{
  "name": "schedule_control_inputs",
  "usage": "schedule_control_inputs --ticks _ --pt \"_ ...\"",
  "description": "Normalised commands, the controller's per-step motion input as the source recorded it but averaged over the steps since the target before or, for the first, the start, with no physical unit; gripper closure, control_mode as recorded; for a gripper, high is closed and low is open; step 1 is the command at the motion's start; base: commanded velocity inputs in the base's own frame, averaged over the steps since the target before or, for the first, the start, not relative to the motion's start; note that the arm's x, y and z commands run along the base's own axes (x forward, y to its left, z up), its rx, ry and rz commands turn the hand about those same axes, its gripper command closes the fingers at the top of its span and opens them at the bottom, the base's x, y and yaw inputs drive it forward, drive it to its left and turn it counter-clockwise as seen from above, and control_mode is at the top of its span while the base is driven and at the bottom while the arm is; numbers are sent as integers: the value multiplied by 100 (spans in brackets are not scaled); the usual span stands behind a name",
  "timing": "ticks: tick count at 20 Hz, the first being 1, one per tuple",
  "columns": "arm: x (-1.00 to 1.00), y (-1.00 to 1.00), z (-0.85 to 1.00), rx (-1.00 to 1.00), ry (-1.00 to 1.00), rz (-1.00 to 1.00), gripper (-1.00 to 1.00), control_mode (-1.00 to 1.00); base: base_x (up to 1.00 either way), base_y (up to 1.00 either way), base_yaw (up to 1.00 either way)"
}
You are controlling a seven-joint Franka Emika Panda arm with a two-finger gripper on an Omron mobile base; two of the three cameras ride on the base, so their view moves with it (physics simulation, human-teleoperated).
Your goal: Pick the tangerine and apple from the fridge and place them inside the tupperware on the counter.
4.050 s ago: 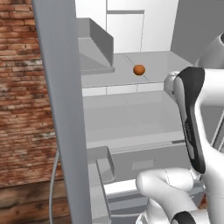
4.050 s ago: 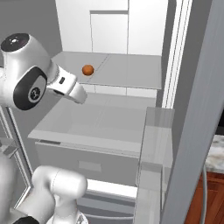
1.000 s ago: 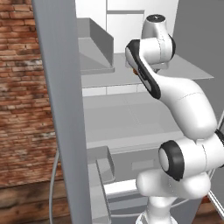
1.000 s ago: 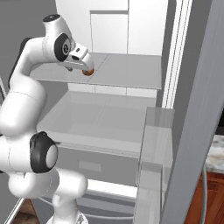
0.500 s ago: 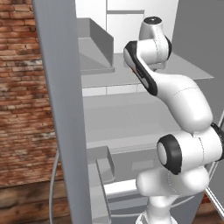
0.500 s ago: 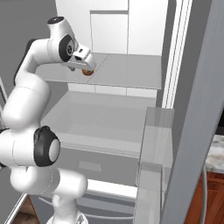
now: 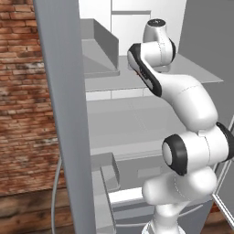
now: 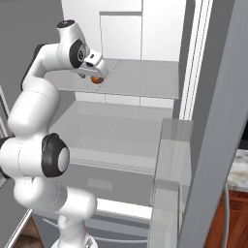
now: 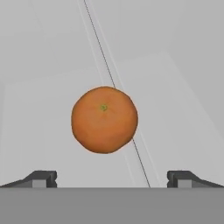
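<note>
The tangerine is a bright orange ball lying on the fridge's upper grey shelf. In the hand view it sits centred, just beyond my gripper, whose two dark fingertips stand wide apart, open, not touching it. From the right base view my gripper hangs right over the tangerine at the shelf's left part. In the left base view my arm covers the fruit. The apple and the tupperware are out of view. A strip of the marbled counter shows at the far right.
The open fridge door stands close on the left, with a brick wall behind it. The other door with its bins juts out on the right. A lower shelf and a drawer lie below my arm.
My arm has swung up from low at the side to the upper shelf, and over the last second the hand has settled closer over the tangerine. The tangerine has not moved.
</note>
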Motion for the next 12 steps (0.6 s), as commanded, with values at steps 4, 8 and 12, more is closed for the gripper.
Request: schedule_control_inputs --ticks 4,8,12 --pt "13 0 -1 0 0 0 -100 -100 0 0 0" --pt "16 0 0 0 0 0 -100 -100 0 0 0" --pt "8 -3 -3 0 0 0 -100 -100 0 0 0"
